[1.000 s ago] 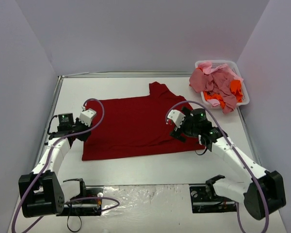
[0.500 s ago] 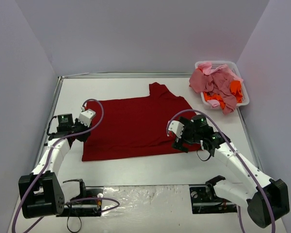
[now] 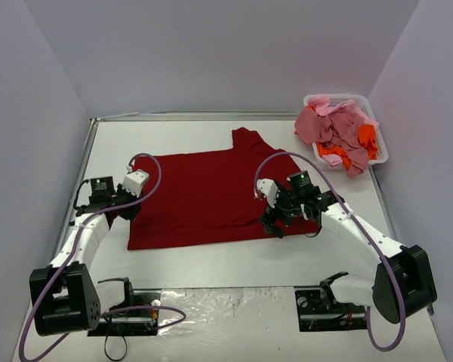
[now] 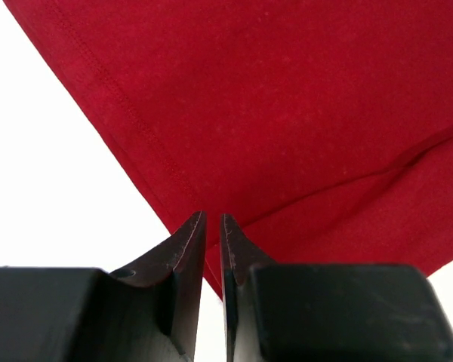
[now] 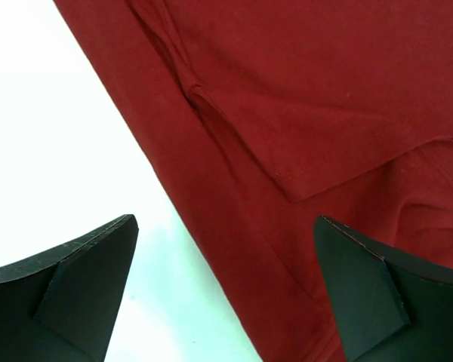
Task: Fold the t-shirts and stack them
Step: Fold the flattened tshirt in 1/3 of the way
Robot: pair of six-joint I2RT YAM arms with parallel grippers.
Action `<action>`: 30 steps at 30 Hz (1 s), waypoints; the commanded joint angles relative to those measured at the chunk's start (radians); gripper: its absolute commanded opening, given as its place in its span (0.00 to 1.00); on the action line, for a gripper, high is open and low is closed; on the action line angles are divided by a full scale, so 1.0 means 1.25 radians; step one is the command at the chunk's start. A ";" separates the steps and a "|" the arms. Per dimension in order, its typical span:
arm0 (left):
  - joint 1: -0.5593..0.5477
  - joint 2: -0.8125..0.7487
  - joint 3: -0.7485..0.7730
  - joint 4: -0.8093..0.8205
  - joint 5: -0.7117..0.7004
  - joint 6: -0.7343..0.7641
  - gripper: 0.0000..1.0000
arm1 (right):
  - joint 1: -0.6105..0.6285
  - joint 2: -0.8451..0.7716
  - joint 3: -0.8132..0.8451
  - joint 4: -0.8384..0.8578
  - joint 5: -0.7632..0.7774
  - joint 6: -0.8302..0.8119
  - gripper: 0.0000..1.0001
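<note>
A red t-shirt (image 3: 204, 192) lies spread flat on the white table, one sleeve pointing to the back. My left gripper (image 3: 127, 209) is at the shirt's left edge; in the left wrist view (image 4: 213, 220) its jaws are almost together above the hem of the shirt (image 4: 302, 113). My right gripper (image 3: 274, 225) is open and low over the shirt's near right edge. In the right wrist view (image 5: 223, 226) its fingers straddle the border between cloth (image 5: 302, 113) and table, holding nothing.
A white basket (image 3: 380, 134) at the back right holds a heap of pink and orange garments (image 3: 338, 134). Grey walls close in the table on three sides. A strip of clear film (image 3: 226, 302) lies between the arm bases at the near edge.
My right gripper has moved left and toward the near edge, from the shirt's right side to its near right hem. The left arm and the shirt have not moved.
</note>
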 commanded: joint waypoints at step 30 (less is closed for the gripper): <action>0.007 0.027 0.041 -0.010 0.043 0.008 0.13 | -0.149 -0.070 -0.026 0.011 -0.067 0.007 1.00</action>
